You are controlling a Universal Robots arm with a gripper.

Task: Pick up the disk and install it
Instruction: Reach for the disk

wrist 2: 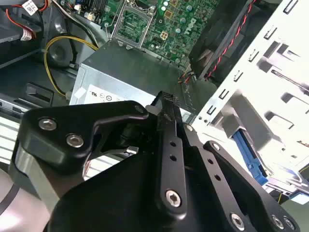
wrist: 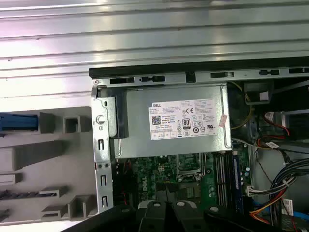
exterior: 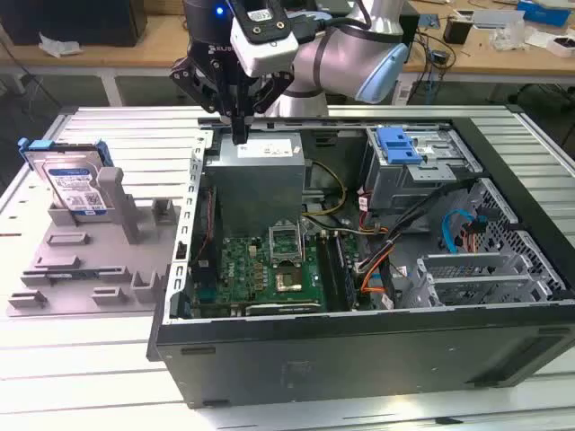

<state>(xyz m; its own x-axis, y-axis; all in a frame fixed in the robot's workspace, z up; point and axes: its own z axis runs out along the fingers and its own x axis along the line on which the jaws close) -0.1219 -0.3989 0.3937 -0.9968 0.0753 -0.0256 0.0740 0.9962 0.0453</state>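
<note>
A: Where is the claw?
B: The gripper (exterior: 241, 135) hangs above the power supply (exterior: 260, 171), at the far rim of the open computer case (exterior: 359, 359). Its fingers are pressed together with nothing between them, and both wrist views agree.

A: And the disk?
B: The disk (exterior: 74, 184) stands on edge, leaning a little, in the grey fixture (exterior: 90, 269) at the exterior view's left. It is outside the case and well apart from the gripper. A blue bracket frames it and the label faces out.

A: Which bay does it go to?
B: My guess is the drive cage (exterior: 431, 175) at the exterior view's right, under the blue tray (exterior: 400, 144). I cannot tell whether a slot there is free.

A: Progress, then?
B: None that shows. The disk is not yet picked up and nothing is installed, so I reckon both steps remain. The case lies open with the motherboard (exterior: 269, 269) exposed, so access looks ready
</note>
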